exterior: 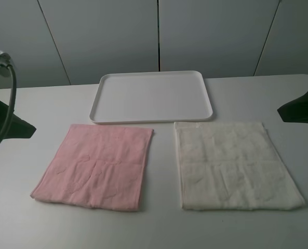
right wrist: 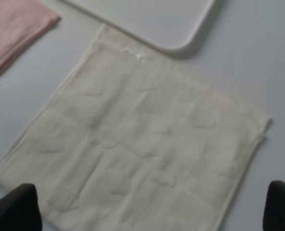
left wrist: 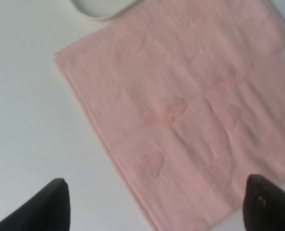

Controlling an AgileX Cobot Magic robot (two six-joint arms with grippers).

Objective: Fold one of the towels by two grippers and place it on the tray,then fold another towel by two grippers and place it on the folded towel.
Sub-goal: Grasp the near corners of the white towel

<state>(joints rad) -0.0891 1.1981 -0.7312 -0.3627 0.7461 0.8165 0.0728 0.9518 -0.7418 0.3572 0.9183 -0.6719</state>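
Observation:
The cream towel (exterior: 234,165) lies flat and unfolded on the right of the table, the pink towel (exterior: 94,167) flat on the left. Behind them sits the white tray (exterior: 154,96), with nothing on it. My left gripper (left wrist: 156,185) hovers open above the pink towel (left wrist: 190,110), holding nothing. Above the cream towel (right wrist: 137,144) my right gripper (right wrist: 152,188) is open too, and nothing is in it. In the exterior high view only dark parts of the left arm (exterior: 5,124) and right arm (exterior: 302,108) show at the frame's edges.
The towels and tray rest on a white table (exterior: 159,228). A black cable (exterior: 8,98) hangs from the left arm. Grey wall panels (exterior: 159,36) stand behind the table. A tray corner (right wrist: 180,29) lies close to the cream towel's far edge.

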